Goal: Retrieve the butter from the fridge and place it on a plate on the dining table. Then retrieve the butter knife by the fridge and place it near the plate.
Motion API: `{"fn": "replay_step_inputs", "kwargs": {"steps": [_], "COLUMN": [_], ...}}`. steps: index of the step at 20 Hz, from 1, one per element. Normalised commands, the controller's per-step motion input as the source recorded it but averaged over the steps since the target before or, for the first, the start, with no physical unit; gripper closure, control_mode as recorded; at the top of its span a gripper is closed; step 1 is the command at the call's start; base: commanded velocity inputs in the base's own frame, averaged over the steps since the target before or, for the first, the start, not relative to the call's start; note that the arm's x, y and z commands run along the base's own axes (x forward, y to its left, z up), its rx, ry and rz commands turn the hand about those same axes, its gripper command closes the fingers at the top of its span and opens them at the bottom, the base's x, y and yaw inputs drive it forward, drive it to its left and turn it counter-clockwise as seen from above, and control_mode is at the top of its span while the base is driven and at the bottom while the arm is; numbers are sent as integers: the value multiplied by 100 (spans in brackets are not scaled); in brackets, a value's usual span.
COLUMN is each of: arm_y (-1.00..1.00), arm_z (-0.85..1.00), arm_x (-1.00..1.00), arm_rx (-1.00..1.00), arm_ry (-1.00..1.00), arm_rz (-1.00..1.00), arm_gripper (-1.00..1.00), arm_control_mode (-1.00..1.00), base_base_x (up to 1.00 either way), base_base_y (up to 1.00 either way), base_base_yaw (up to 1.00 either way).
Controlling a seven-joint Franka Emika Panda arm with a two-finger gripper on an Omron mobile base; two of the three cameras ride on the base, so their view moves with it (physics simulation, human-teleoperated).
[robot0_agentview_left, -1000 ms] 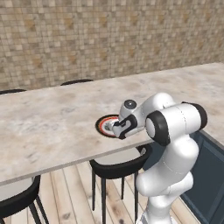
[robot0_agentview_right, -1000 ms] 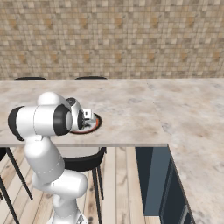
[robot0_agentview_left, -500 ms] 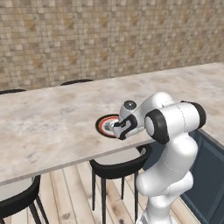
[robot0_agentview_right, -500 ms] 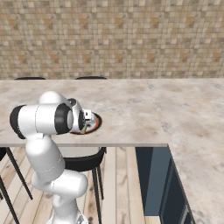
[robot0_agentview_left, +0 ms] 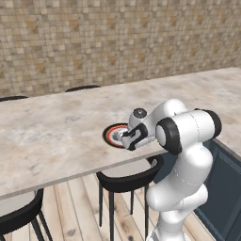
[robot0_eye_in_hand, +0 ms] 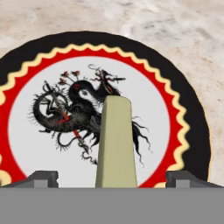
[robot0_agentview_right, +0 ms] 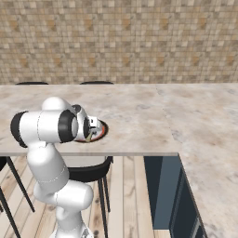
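Butter (robot0_eye_in_hand: pixel 116 142) lies on the white centre of the plate (robot0_eye_in_hand: pixel 192 118), across a dark dragon-like pattern; I read no lettering there. My pincer (robot0_eye_in_hand: pixel 112 178) stands spread, a fingertip (robot0_eye_in_hand: pixel 41 178) well clear on either side of the stick. The plate sits on the dining table (robot0_agentview_left: pixel 56 136) near its front edge.

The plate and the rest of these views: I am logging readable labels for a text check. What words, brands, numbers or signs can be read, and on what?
None: no words, numbers or brand marks can be read in any view.
The plate bears only a dark dragon-like drawing inside a red ring, no writing.
The butter, the dining table and the gripper are unmarked.
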Motion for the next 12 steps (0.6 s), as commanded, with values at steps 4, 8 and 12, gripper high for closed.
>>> {"fn": "replay_step_inputs", "kwargs": {"steps": [4, 8, 12], "arm_y": [0, 0, 0], "arm_z": [0, 57, 100], "arm_x": [0, -15, -64], "arm_rx": [0, 0, 0], "arm_ry": [7, 18, 9], "arm_rz": [-1, -2, 0], "arm_gripper": [-100, -100, -100], "arm_control_mode": [-100, -100, -100], "base_base_x": [0, 0, 0], "base_base_y": [0, 0, 0], "base_base_yaw": [0, 0, 0]}}
